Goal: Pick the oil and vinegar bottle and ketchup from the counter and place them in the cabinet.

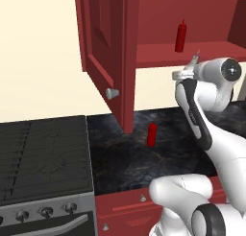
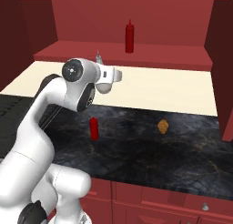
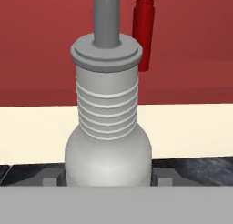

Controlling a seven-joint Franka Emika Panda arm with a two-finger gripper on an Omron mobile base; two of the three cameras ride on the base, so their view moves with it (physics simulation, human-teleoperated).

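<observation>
The pincer point(image 3: 108, 180) grips the oil and vinegar bottle point(image 3: 108, 127) high on its body. Keep it upright and lift the base clear of the cabinet point(image 2: 136, 54) shelf edge before easing it in.

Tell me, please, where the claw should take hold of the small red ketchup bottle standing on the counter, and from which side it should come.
Best around the middle of the ketchup, on its straight round body, not the short cap. It stands upright and alone on the counter, so a level approach from the robot's side, with the fingers on either side of it, looks easiest.
</observation>
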